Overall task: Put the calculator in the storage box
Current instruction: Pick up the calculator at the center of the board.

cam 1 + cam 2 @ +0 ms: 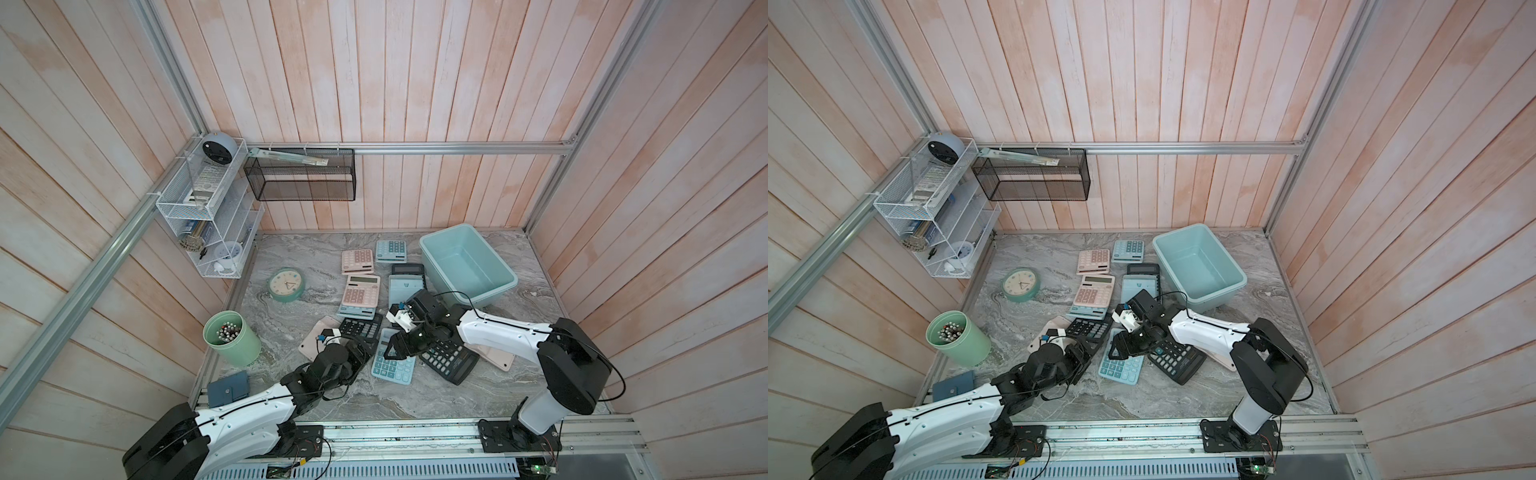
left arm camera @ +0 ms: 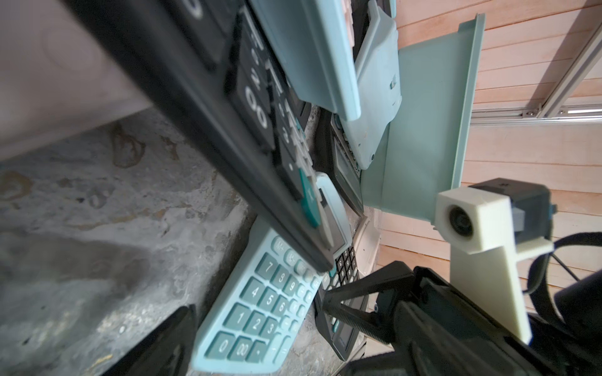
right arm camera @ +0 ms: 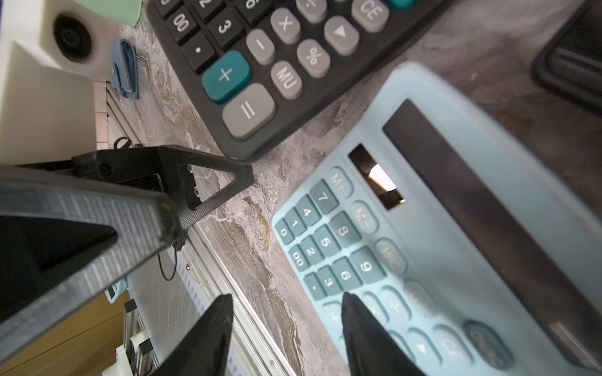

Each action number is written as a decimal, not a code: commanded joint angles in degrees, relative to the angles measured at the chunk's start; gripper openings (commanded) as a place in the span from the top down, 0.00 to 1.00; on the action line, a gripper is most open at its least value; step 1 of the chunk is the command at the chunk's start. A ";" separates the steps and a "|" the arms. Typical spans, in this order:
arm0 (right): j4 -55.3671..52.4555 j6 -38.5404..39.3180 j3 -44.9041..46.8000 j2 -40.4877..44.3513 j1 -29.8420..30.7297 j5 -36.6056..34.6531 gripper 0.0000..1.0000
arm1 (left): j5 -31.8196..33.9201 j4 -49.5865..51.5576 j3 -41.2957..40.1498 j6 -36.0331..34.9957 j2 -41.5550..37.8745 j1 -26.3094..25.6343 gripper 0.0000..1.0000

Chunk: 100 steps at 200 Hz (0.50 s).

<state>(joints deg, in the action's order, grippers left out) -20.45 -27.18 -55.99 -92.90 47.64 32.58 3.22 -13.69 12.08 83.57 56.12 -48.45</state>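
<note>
Storage box: empty, on the bench by the back wall. Light blue calculator: flat, keys up, well apart from the box on the robot's side. One black calculator lies about as far from the box. A second black calculator lies somewhat nearer it.

Right end effector: low over the blue calculator, released, jaws part open. One finger is over the keypad, the other over bare bench, with the calculator's short edge between them. Nothing grasped.

Left end effector: released, jaws wide, just beside the first black calculator's corner (farther from the box than the right one).

Risks, as judged:
- The body is thin and flat. A close from here may pinch only the rim, so it slips or tilts on lifting.
- A finger pressing the keys could shove it into a black neighbour.
- The two end effectors sit close, so either could knock the other.
- A face-down teal calculator lies just beside the box. A low carry could snag on it.
</note>
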 commanded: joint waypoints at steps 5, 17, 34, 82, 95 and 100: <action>-1.36 0.11 -0.74 4.42 -1.13 -3.21 0.40 | -0.66 -4.07 -0.91 1.77 1.45 -0.52 0.01; -1.68 0.04 0.11 6.16 -2.25 -3.74 0.40 | -0.40 -5.27 -0.67 2.54 2.42 -1.45 0.02; -2.31 0.23 1.43 8.51 -4.06 -4.77 0.39 | 0.88 -6.16 0.15 3.05 4.40 -3.47 0.02; -8.44 7.51 -0.47 7.81 -10.63 -9.37 0.39 | 1.23 -9.81 1.75 2.84 11.56 -4.82 0.02; -9.96 11.15 -2.09 5.48 -11.70 -9.02 0.39 | 1.17 -8.85 2.27 2.65 12.32 -4.84 0.02; -10.65 12.36 -2.72 4.47 -11.97 -9.17 0.39 | 1.33 -8.37 2.33 2.61 12.35 -4.82 0.02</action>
<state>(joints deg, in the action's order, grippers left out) -25.34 -22.26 -55.66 -84.71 37.12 25.91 3.57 -21.39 12.75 86.43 67.51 -53.06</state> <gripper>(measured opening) 0.608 0.975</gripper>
